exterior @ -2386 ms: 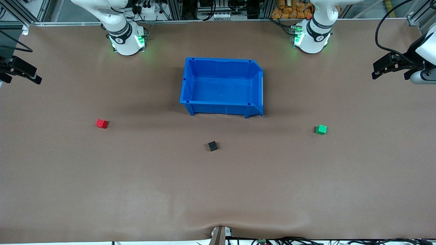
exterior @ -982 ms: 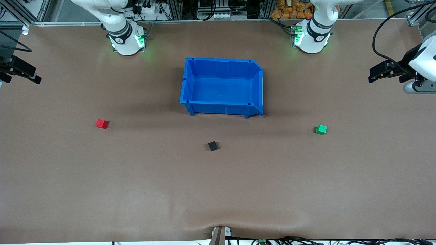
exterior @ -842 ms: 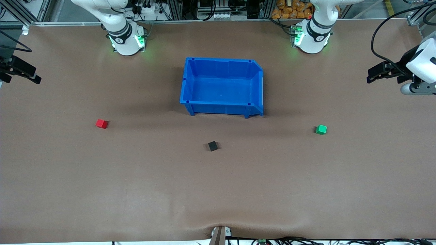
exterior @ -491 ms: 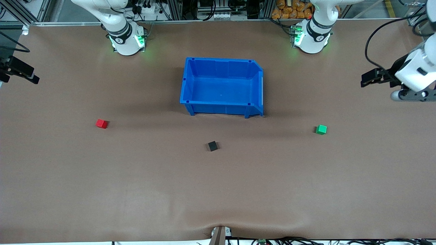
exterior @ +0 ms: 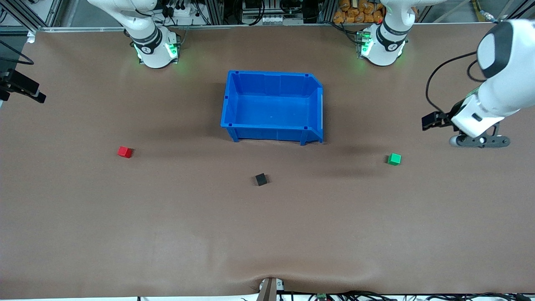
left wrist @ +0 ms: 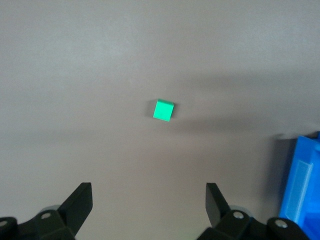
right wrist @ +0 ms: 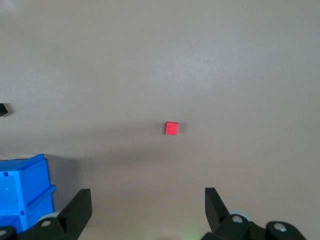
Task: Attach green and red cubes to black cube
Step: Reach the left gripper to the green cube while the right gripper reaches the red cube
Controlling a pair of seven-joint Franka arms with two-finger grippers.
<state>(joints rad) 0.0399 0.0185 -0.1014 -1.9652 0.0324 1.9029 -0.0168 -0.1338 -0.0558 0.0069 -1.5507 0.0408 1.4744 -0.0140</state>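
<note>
The black cube (exterior: 261, 179) lies on the brown table a little nearer the front camera than the blue bin. The green cube (exterior: 394, 159) (left wrist: 163, 110) lies toward the left arm's end. My left gripper (exterior: 479, 142) (left wrist: 148, 202) hangs open and empty over bare table, short of the green cube on the side of that end. The red cube (exterior: 124, 152) (right wrist: 171, 128) lies toward the right arm's end. My right gripper (right wrist: 149, 207) is open and empty, high over the table short of the red cube. Only its black wrist part (exterior: 23, 87) shows in the front view.
The blue bin (exterior: 273, 106) (left wrist: 302, 190) (right wrist: 25, 187) stands empty mid-table, between the two arm bases. The black cube (right wrist: 2, 109) just shows at the edge of the right wrist view. The brown mat has a grey post at its front edge (exterior: 269, 280).
The left arm has swung in from the table's end and come down toward the green cube. The right arm has barely shifted. The cubes have not moved.
</note>
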